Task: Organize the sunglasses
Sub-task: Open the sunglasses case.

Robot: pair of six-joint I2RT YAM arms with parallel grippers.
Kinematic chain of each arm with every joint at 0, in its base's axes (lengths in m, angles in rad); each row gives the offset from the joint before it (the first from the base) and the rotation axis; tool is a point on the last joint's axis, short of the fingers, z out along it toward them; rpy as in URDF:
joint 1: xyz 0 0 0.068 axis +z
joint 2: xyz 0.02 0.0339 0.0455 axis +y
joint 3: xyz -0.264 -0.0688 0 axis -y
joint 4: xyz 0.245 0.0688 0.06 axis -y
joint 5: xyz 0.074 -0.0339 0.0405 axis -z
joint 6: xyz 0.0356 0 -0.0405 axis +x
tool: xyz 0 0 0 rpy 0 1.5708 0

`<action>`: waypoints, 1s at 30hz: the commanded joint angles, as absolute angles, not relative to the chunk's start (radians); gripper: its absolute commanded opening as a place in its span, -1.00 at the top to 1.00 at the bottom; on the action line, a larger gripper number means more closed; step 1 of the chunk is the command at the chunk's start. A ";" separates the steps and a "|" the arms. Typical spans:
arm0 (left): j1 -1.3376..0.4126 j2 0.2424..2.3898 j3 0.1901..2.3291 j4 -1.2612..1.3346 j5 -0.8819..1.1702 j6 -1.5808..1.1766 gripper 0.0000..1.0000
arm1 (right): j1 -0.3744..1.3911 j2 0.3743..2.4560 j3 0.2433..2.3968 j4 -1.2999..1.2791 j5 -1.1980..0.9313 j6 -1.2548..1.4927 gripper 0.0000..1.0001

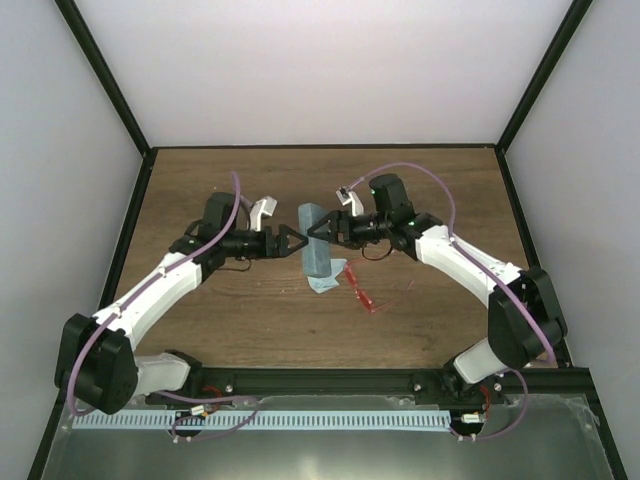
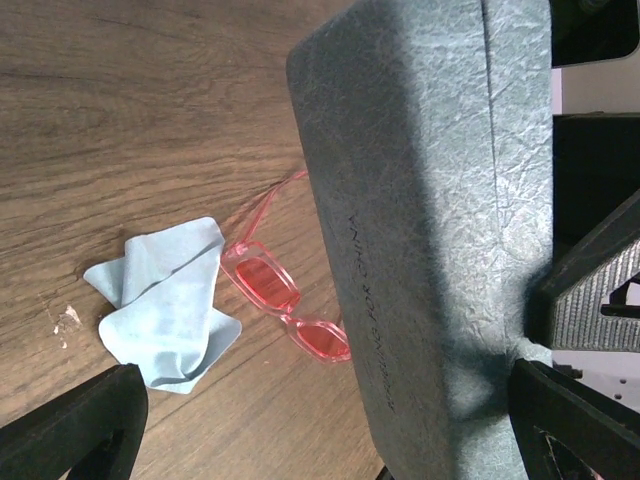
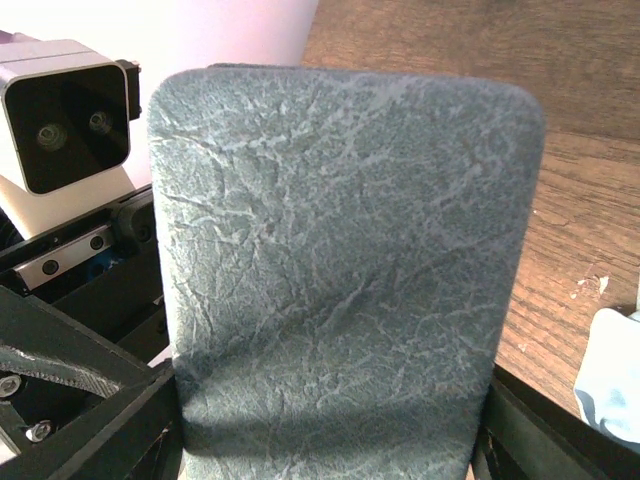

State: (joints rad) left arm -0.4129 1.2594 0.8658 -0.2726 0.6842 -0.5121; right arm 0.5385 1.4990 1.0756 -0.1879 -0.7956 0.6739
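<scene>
The red translucent sunglasses [image 1: 360,293] lie on the wood, unfolded, just right of the case; in the left wrist view [image 2: 285,300] one lens is partly hidden under the case's edge. The grey-blue oblong case [image 1: 315,242] is closed and held up between the two grippers. My right gripper [image 1: 325,232] is shut on the case [image 3: 340,270], with its fingers [image 3: 120,420] against both long sides. My left gripper [image 1: 297,242] is open at the case's left side. In the left wrist view its jaws stand wide apart and the case [image 2: 440,200] lies between them.
A light blue cloth [image 1: 328,276] lies crumpled on the table beside the sunglasses, partly under the case; it also shows in the left wrist view [image 2: 165,305] and at the right wrist view's edge [image 3: 612,385]. A black frame [image 1: 320,148] and white walls bound the wooden table [image 1: 250,320].
</scene>
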 commanded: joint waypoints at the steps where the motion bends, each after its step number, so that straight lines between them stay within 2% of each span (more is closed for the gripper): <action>1: -0.410 1.288 0.891 -0.353 0.622 -0.440 -1.00 | 0.528 1.486 1.072 -0.111 -0.896 0.681 -0.21; 11: -0.406 1.327 0.829 -0.372 0.479 -0.483 -1.00 | 0.522 1.510 1.102 -0.136 -0.977 0.644 -0.23; 30: -0.390 1.241 0.769 -0.357 0.433 -0.520 -1.00 | 0.522 1.606 1.101 -0.150 -0.987 0.604 -0.25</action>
State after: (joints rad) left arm -0.3962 1.2934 0.7563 -0.3618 0.4648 -0.5171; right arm 0.5186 1.5833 1.0821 -0.1879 -0.9451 0.6209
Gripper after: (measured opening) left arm 0.999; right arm 0.718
